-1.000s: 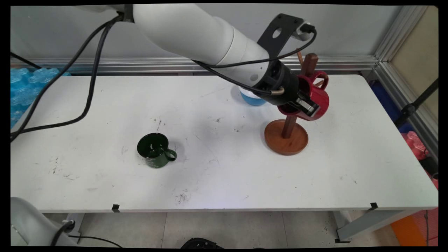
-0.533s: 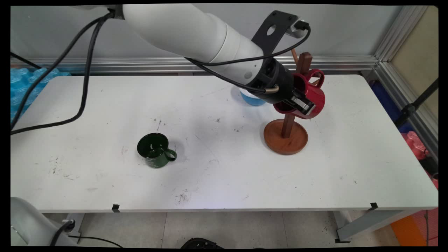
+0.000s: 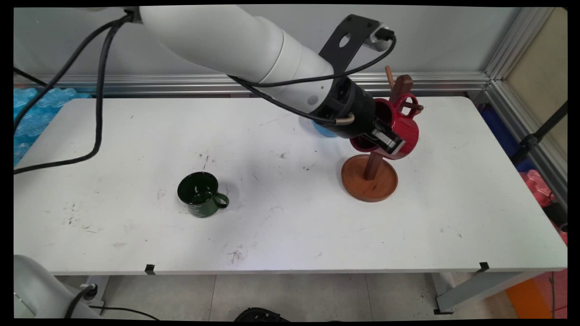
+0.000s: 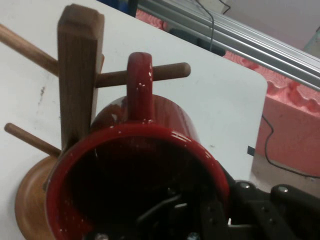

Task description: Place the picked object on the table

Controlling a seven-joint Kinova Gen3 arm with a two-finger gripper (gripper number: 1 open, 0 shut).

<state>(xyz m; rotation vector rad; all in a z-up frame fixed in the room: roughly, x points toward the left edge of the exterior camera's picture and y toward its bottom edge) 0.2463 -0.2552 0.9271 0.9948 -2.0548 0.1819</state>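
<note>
Main view | hand [image 3: 389, 141] clamped on red mug's [image 3: 405, 131] rim | handle over mug tree [image 3: 370, 177] peg | green mug [image 3: 199, 194] upright

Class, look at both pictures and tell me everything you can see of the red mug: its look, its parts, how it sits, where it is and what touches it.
The red mug is glossy, ceramic-looking, with a dark inside and one loop handle. It lies tipped on its side above the table, mouth toward the gripper, which grips its rim with one finger inside. Its handle is threaded over a peg of the wooden mug tree, and its body lies against the tree's post. It hangs over the tree's round base, right of the table's centre.
</note>
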